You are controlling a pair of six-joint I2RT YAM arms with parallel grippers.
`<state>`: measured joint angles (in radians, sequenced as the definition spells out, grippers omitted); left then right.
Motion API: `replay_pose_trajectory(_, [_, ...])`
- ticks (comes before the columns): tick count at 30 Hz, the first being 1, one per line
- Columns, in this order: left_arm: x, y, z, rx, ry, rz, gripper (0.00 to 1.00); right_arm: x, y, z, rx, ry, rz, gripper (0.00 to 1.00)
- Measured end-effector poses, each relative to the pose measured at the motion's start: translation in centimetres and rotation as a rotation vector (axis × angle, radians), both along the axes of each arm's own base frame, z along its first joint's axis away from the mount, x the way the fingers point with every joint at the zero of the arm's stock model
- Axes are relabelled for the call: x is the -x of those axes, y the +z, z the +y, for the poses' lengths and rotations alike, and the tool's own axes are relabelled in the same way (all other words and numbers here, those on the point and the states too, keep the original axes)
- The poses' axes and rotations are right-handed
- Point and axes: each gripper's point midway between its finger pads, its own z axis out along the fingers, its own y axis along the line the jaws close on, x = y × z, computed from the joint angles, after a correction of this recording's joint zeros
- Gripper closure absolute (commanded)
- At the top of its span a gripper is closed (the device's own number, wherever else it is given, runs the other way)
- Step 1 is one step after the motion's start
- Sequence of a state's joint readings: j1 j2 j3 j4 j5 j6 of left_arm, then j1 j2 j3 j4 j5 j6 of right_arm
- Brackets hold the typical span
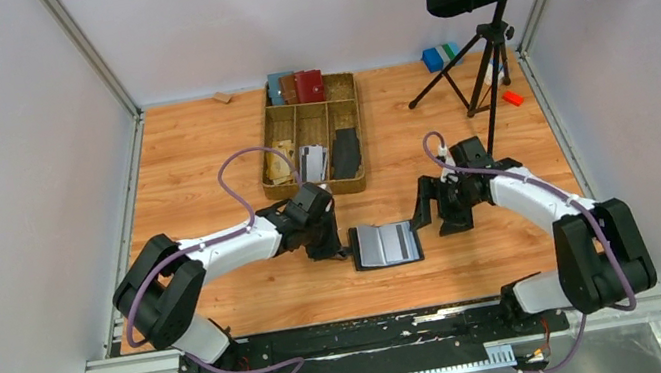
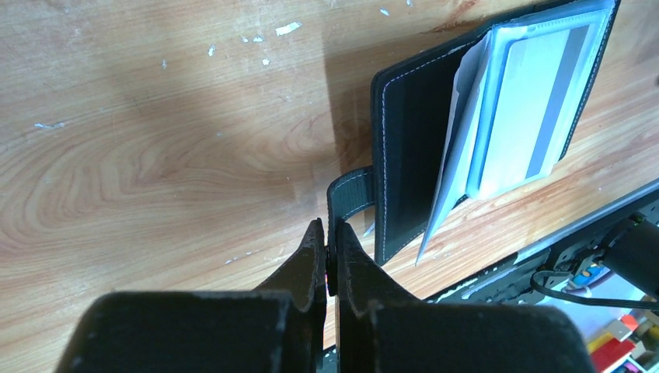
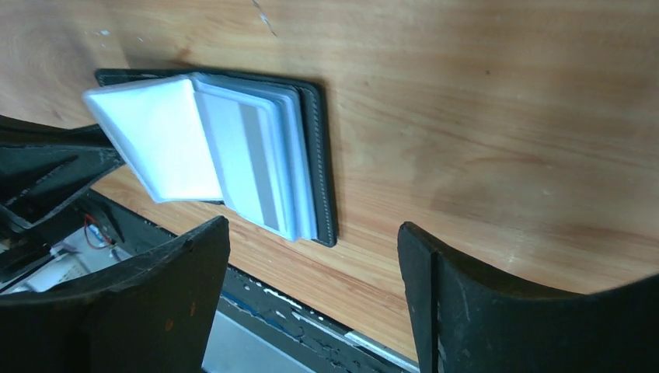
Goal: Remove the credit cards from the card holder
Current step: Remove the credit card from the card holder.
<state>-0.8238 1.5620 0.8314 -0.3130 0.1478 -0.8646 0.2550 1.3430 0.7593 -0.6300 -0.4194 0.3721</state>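
Left gripper (image 2: 328,233): clamping shut on the closure tab (image 2: 348,194) of the card holder, fingertips pressing together on the end of the strap, low over the wood.
Right gripper (image 3: 312,229): hanging with jaws spread wide, gripping nothing, just to the right of the card holder and not touching it.
Card holder (image 1: 385,244): lying open and flat on the table (image 1: 200,158) between the two grippers, near the front edge. Black cover facing down, clear sleeve pages facing up, one page lifting off the stack at a tilt.
Credit card (image 2: 536,101): sitting inside the top sleeve of the stack, pale, with a grey stripe running along its length. Hard to tell whether more are lying beneath.
Tray (image 1: 360,131): standing behind the card holder, well apart from it, holding blue, brown and red wallets (image 1: 295,87) upright in its far compartment and a long black flat piece (image 1: 345,154) in the near right one.
Music stand (image 1: 489,69): standing on its tripod at the far right of the table.
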Motion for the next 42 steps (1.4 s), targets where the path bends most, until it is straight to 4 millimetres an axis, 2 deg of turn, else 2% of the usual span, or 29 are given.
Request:
replay_pose_trajectory(2, [0.0,0.2,0.0,-0.004,-0.007,-0.001,0.99,0.8,-1.1,-0.3,-0.041,-0.016,0.042,0.23])
replay_pose_trajectory(6, [-0.2,0.7,-0.2,-0.005,-0.024,-0.011,0.99,1.7,-2.4,0.4,-0.099,0.009,0.075,0.25])
replay_pose_trajectory(11, [-0.1,0.6,-0.1,-0.011,-0.042,-0.009,0.98,0.8,-2.3,2.1,-0.204,0.042,0.066,0.27])
replay_pose_trajectory(14, [0.1,0.4,-0.1,-0.016,-0.051,0.001,0.99,0.4,-2.2,3.0,-0.266,0.05,0.066,0.32])
replay_pose_trajectory(24, [0.3,-0.5,0.0,-0.047,-0.079,0.032,0.99,1.2,-2.0,4.3,-0.397,0.073,0.058,0.43])
replay_pose_trajectory(31, [0.2,-0.5,-0.1,-0.051,-0.093,0.035,0.99,0.9,1.3,5.0,-0.47,0.109,-0.042,0.51])
replay_pose_trajectory(33, [0.2,-0.4,-0.2,-0.049,-0.094,0.035,0.99,0.8,1.6,5.1,-0.482,0.11,-0.049,0.52])
replay_pose_trajectory(42, [0.5,-0.6,-0.3,-0.044,-0.102,0.05,0.99,1.0,0.2,5.9,-0.49,0.101,0.021,0.54])
